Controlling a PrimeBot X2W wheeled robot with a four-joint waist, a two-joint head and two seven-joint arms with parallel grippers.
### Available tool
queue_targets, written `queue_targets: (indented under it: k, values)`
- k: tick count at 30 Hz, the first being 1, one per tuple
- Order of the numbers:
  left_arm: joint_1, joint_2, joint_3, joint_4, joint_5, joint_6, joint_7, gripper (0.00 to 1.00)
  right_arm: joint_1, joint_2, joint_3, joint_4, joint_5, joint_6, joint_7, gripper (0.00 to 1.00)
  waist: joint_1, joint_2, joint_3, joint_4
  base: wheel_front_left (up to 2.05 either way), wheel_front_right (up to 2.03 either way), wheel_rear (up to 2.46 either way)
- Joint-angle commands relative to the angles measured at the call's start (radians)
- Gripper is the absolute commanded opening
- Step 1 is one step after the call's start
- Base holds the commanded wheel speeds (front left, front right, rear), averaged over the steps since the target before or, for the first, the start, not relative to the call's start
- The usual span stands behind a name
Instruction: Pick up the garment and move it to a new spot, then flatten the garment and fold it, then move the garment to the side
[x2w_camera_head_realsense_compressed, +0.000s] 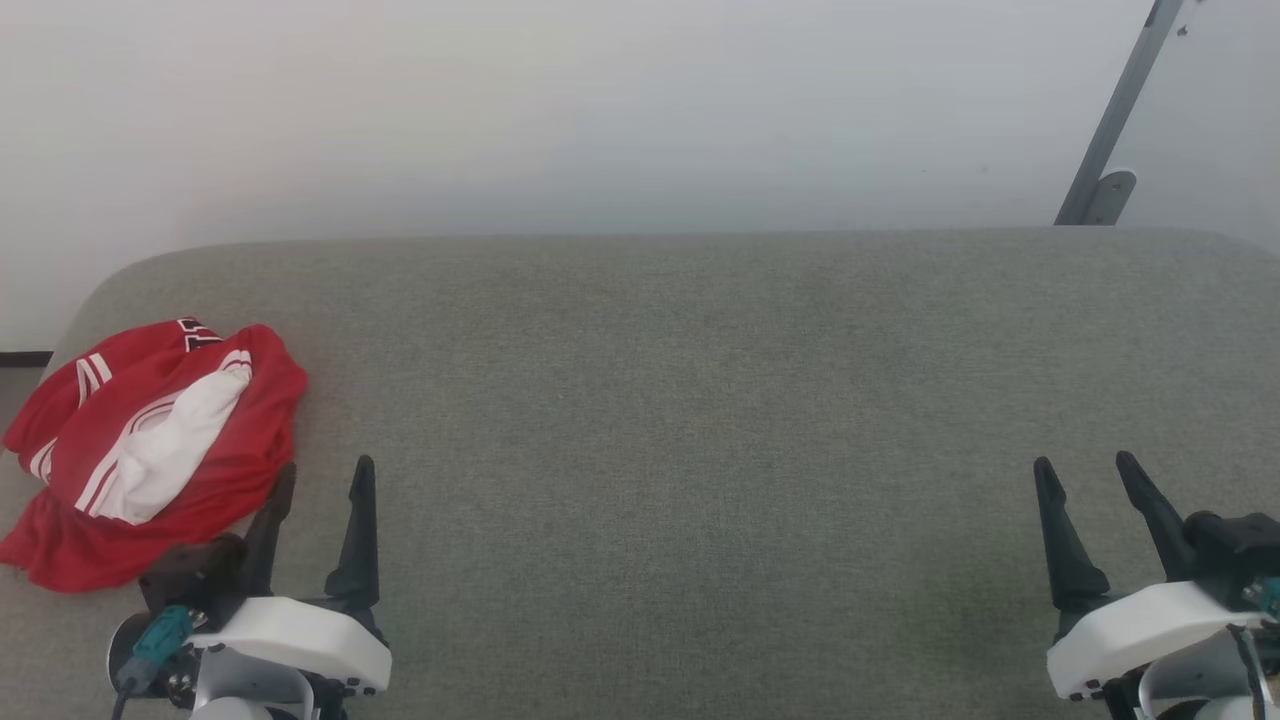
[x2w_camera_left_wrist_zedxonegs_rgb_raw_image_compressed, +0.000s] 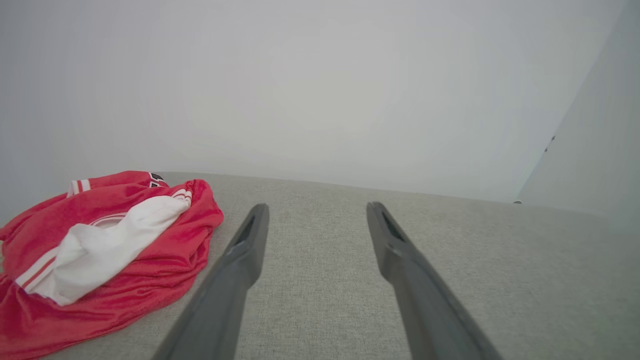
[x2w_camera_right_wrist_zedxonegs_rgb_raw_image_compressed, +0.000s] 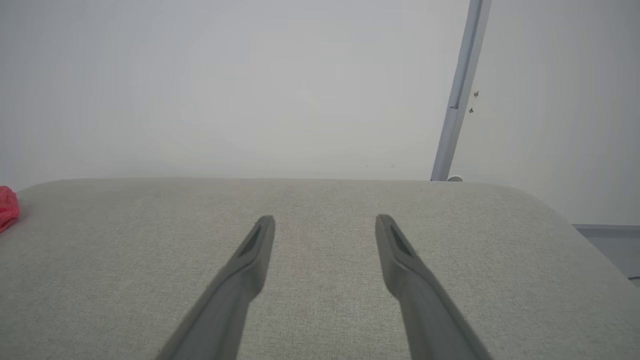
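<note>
Left gripper (x2w_camera_head_realsense_compressed: 327, 465) and right gripper (x2w_camera_head_realsense_compressed: 1084, 460) sit at the near edge of the head view, well apart, fingers pointing away over a grey cushion (x2w_camera_head_realsense_compressed: 680, 450). Both have their jaws spread wide and empty, as each wrist view confirms for the left gripper (x2w_camera_left_wrist_zedxonegs_rgb_raw_image_compressed: 317, 207) and the right gripper (x2w_camera_right_wrist_zedxonegs_rgb_raw_image_compressed: 325, 220). A crumpled red jersey (x2w_camera_head_realsense_compressed: 150, 440) lies in a heap at the cushion's left end, white panel uppermost, striped trim showing. In the left wrist view the jersey (x2w_camera_left_wrist_zedxonegs_rgb_raw_image_compressed: 100, 250) is just beside the left finger, with a sliver of cushion between them. Behind the cushion stands a pale wall (x2w_camera_head_realsense_compressed: 600, 120), with a grey metal strut (x2w_camera_head_realsense_compressed: 1115, 120) leaning at the far right.
</note>
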Motion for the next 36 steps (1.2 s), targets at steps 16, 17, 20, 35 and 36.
queue_targets:
  k: [16, 17, 20, 35, 36]
  values:
    - [-0.014, 0.003, 0.004, -0.008, 0.116, -0.007, -0.034, 1.00, 0.017, -0.008, 0.002, -0.029, -0.118, 0.000, -0.019, 1.00, 0.0000, 0.0000, -0.002, 0.005, 0.00, 0.00, 0.00]
    - [-0.014, 0.002, 0.003, -0.008, 0.117, -0.008, -0.034, 1.00, 0.017, -0.008, 0.002, -0.029, -0.117, 0.000, -0.019, 1.00, 0.0000, 0.0000, -0.002, 0.005, 0.00, 0.00, 0.00]
    - [-0.014, 0.001, 0.004, -0.008, 0.118, -0.009, -0.034, 1.00, 0.017, -0.007, 0.003, -0.028, -0.118, 0.000, -0.019, 1.00, 0.0000, 0.0000, -0.001, 0.005, 0.00, 0.00, 0.00]
    - [-0.033, -0.002, 0.032, 0.023, 0.094, 0.014, -0.034, 1.00, -0.001, -0.025, 0.043, -0.032, -0.114, 0.000, -0.017, 1.00, 0.0000, 0.0000, -0.011, 0.058, 0.00, 0.00, 0.00]
    - [-0.038, 0.000, 0.036, 0.027, 0.090, 0.016, -0.034, 1.00, -0.003, -0.029, 0.051, -0.032, -0.113, 0.000, -0.015, 1.00, 0.0000, 0.0000, -0.014, 0.069, 0.00, 0.00, 0.00]
